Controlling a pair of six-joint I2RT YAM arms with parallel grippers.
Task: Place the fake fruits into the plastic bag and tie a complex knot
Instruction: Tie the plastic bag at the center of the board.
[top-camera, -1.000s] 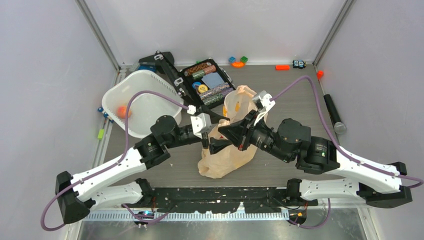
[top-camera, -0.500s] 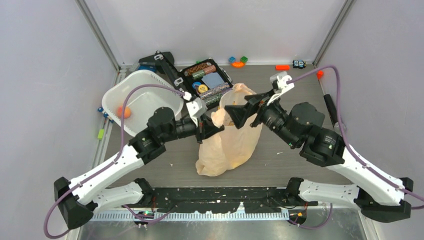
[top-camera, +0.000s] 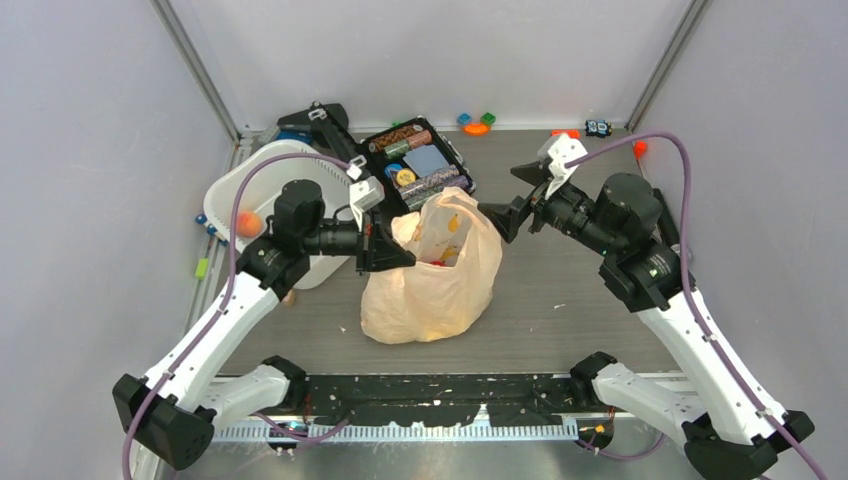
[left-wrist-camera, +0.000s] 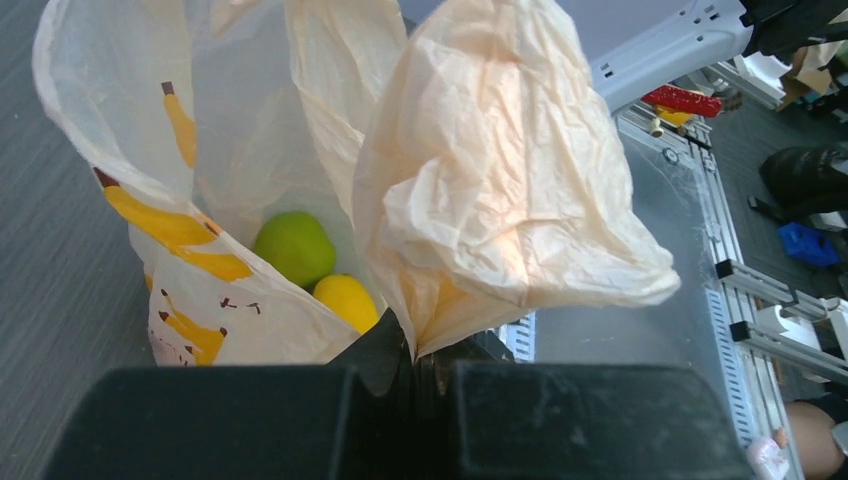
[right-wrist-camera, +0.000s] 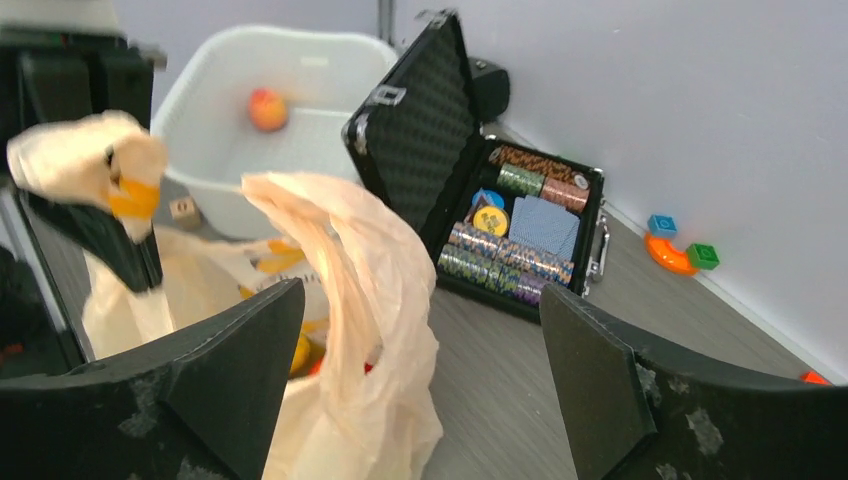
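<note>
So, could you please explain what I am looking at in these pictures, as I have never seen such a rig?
Two robot arms are bolted to a table. One picture looks down from above; the others come from a camera on each wrist. The left hand is shut on the edge of a bag holding a green fruit and a yellow fruit. The right hand is open beside it, holding nothing. Nearby: a white tub with an orange fruit, an open case of chips, toy blocks.

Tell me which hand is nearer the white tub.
Left. The left hand grips the plastic bag beside the tub; the right hand is open across the bag.
</note>
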